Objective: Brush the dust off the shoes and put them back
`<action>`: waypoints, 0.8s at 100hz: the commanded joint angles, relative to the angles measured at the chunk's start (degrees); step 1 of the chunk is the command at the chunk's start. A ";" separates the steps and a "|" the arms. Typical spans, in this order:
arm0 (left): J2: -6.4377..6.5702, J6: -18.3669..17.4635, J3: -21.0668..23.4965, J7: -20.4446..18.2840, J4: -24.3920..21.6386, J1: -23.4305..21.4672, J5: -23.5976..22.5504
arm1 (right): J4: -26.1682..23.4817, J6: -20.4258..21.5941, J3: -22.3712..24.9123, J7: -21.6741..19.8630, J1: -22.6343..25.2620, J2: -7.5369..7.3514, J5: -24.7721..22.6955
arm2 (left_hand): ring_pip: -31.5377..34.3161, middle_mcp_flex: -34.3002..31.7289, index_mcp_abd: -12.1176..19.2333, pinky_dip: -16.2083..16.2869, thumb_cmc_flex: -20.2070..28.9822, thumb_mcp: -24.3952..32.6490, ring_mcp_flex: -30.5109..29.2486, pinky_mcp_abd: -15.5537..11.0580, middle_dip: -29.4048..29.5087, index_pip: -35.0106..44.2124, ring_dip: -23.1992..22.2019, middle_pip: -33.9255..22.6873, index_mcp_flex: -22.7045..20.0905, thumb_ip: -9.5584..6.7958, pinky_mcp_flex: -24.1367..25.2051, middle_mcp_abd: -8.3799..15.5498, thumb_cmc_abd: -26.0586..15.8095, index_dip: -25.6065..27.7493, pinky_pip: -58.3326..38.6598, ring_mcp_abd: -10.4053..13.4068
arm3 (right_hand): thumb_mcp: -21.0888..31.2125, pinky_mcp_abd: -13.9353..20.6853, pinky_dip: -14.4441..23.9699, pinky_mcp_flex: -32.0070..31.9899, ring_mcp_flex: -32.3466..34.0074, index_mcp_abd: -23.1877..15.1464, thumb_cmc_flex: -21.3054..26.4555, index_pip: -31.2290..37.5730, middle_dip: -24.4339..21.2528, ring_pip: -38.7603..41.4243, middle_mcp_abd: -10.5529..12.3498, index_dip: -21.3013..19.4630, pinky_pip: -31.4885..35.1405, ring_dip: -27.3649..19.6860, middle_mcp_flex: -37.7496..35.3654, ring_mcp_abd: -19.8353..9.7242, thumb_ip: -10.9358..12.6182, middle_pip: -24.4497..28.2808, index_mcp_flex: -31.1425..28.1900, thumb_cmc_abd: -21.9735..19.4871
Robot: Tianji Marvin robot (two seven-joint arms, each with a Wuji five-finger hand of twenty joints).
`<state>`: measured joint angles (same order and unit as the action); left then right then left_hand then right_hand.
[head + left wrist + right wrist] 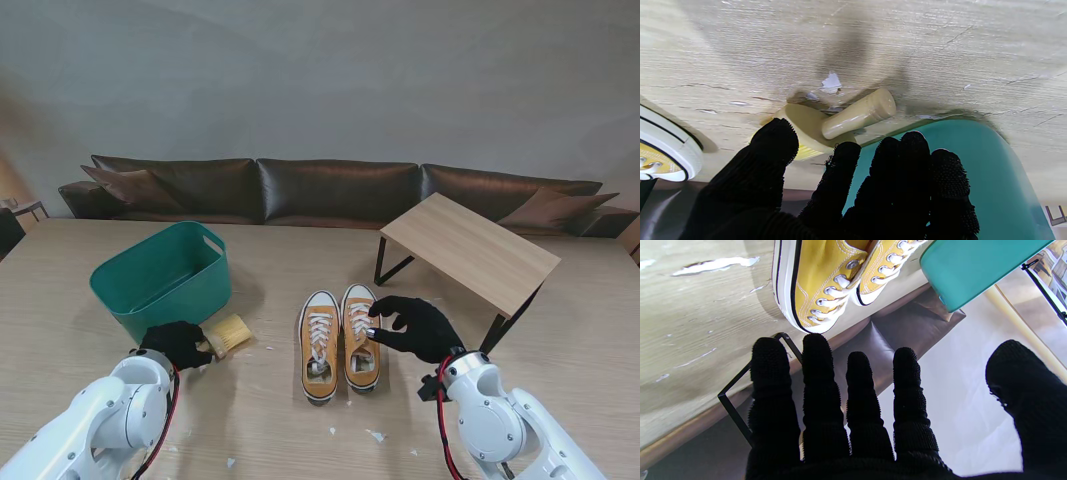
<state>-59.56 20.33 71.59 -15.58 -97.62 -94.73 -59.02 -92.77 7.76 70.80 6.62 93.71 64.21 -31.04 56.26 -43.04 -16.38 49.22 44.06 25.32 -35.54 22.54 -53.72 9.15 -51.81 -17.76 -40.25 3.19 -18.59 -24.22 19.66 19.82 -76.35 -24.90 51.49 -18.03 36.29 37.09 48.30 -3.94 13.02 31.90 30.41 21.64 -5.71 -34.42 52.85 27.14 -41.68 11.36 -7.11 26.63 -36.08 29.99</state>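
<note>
Shoes, a yellow canvas pair (338, 340), stand mid-worktop; our right robot hand (418, 327) hovers spread beside them, left robot hand (178, 343) spread over the wooden brush (228, 335), readying grasps.

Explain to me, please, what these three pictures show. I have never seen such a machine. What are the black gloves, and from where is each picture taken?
The black gloves are a robot's two five-finger hands on white arms. The wide picture looks down from the robot's stand. The other two come from cameras on the wrists and appear upside down.

On the table lie a pair of yellow shoes, a green tub, a small wooden stand and a brush, with some white scraps around.

The left hand reaches to the brush beside the tub; its fingers are near the handle, not yet closed on it. The right hand is open, hovering at the right shoe. Nothing is held.
</note>
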 commanded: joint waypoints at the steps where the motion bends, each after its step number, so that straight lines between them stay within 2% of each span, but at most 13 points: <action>1: 0.04 0.32 -0.19 -1.70 0.70 0.82 0.19 | 0.04 0.22 -0.30 -0.67 0.30 0.35 0.19 | 2.36 -0.70 0.08 1.45 -1.08 1.49 -2.78 -0.14 -1.23 0.35 -0.89 -1.11 -0.64 0.79 -1.68 -1.14 1.42 -0.43 -3.75 0.24 | 1.56 -1.87 -0.35 -16.69 0.90 -0.13 0.45 -0.61 -0.43 0.68 -1.17 0.34 -1.15 0.58 -1.28 0.32 1.54 -0.35 -1.06 -1.75; 19: 0.20 0.76 -1.55 -2.28 3.55 3.40 1.10 | 0.22 0.33 -0.50 -0.69 0.20 0.37 0.43 | 3.42 0.18 0.03 1.99 -1.27 1.64 -2.91 -0.13 -4.02 0.31 -0.99 -5.49 -0.47 0.78 -1.84 -1.06 1.40 -0.53 -3.76 0.34 | 1.65 -1.91 -0.30 -16.59 1.01 0.04 0.38 -0.60 -0.43 0.78 -1.32 0.38 -1.08 0.61 -1.39 0.26 1.56 -0.32 -1.14 -1.85; 48: 0.15 0.05 -3.85 -1.14 7.58 6.70 4.11 | 0.26 0.09 -0.68 -0.99 0.20 0.35 0.73 | 2.56 0.97 0.67 1.59 -1.23 1.72 -2.33 -0.04 -3.50 0.83 -0.53 -5.97 -0.91 0.74 -0.32 -1.13 1.16 -0.20 -2.42 0.07 | 1.85 -1.93 -0.24 -16.52 1.13 0.42 0.34 -0.48 -0.42 0.95 -1.54 0.41 -0.97 0.66 -1.61 0.36 1.59 -0.24 -1.47 -2.12; 69: 0.14 -0.03 -4.90 -0.97 8.02 7.28 4.67 | 0.33 -0.08 -0.87 -0.89 0.21 0.39 0.90 | 1.70 0.65 0.93 1.04 -1.28 1.81 -2.10 0.14 -2.22 1.62 -0.10 -5.25 -1.69 0.77 0.21 -0.92 1.21 0.48 -1.65 -0.12 | 1.99 -1.93 -0.19 -16.38 1.15 0.62 0.35 -0.44 -0.44 0.97 -1.67 0.46 -0.79 0.64 -1.62 0.40 1.61 -0.24 -1.62 -2.26; 80: 0.20 0.23 -5.48 -1.30 7.98 7.50 4.64 | 0.38 -0.16 -0.91 -0.95 0.23 0.42 1.19 | 1.57 -0.05 0.90 0.75 -1.12 2.71 -2.82 0.38 -1.79 3.98 0.14 -5.57 -3.62 0.78 -0.28 -0.66 1.74 2.55 -1.93 -0.08 | 2.05 -2.01 -0.18 -16.39 1.20 0.77 0.34 -0.43 -0.44 1.02 -1.72 0.49 -0.72 0.65 -1.68 0.35 1.61 -0.21 -1.67 -2.29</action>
<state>-59.25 20.46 66.42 -15.50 -89.45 -87.32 -54.43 -92.38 7.67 70.10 6.55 93.65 64.34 -30.02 57.95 -42.96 -15.71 49.92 43.96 26.05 -36.46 22.54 -56.15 10.81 -51.84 -22.92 -41.63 3.19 -19.14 -24.15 19.66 20.35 -77.63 -24.51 52.22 -18.61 36.29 37.09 48.72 -3.24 13.02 31.85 30.41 22.16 -6.34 -34.42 52.85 27.16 -42.32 11.42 -7.11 26.63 -37.11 29.90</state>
